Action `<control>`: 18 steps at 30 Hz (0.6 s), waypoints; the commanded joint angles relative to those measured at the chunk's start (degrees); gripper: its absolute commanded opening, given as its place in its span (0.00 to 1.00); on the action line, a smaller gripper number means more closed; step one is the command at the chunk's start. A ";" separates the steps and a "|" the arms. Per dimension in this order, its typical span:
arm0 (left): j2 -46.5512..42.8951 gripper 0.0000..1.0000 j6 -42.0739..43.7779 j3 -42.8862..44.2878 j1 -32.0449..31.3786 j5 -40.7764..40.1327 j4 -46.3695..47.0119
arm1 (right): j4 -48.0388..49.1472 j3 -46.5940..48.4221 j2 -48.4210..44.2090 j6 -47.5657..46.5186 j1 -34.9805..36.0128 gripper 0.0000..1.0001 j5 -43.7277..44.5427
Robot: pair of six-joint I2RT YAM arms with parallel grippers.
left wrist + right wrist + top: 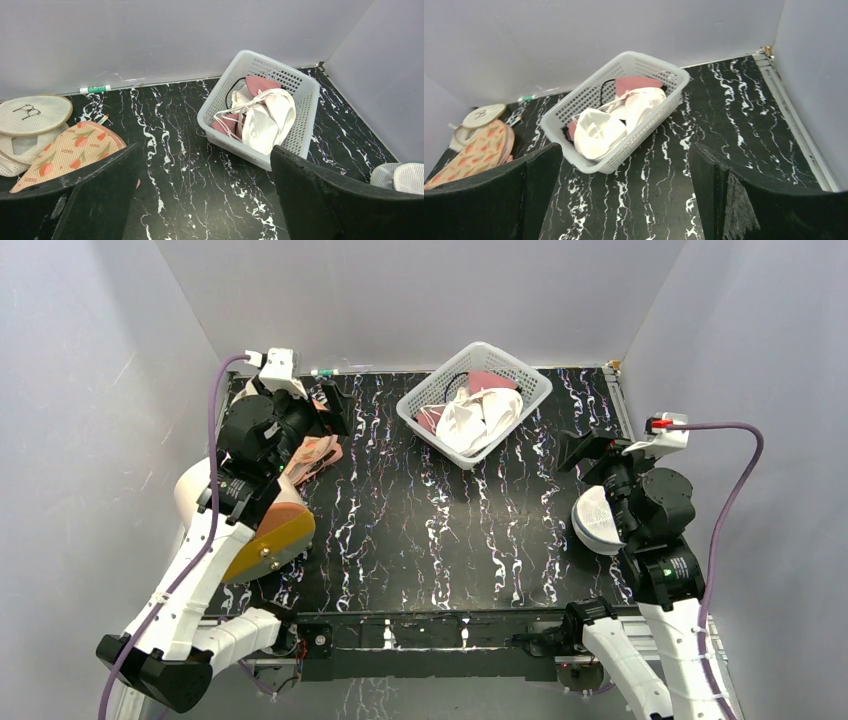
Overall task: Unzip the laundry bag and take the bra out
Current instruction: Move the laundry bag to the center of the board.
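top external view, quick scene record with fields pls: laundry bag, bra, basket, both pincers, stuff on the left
laundry bag: round white mesh case, right side; zipper state not visible
bra: in the basket
basket: white lattice, back centre, holds white and pink bras
left pincer: open, empty
right pincer: open, empty
left side: peach floral pads, cream cylinder with orange base

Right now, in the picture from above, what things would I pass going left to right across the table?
Cream cylinder with orange base → white basket → round white mesh laundry bag.
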 commanded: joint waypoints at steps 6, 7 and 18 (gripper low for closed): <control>0.61 0.98 0.71 0.82 -1.69 6.81 2.54 | 1.31 0.73 3.52 3.86 -5.44 0.98 5.91; 0.70 0.98 0.44 0.52 -2.23 7.52 3.01 | 1.05 0.77 3.80 4.06 -5.75 0.98 6.14; 2.61 0.98 -1.86 -3.95 -5.96 12.91 10.51 | -5.75 0.06 4.06 12.29 -7.90 0.98 7.91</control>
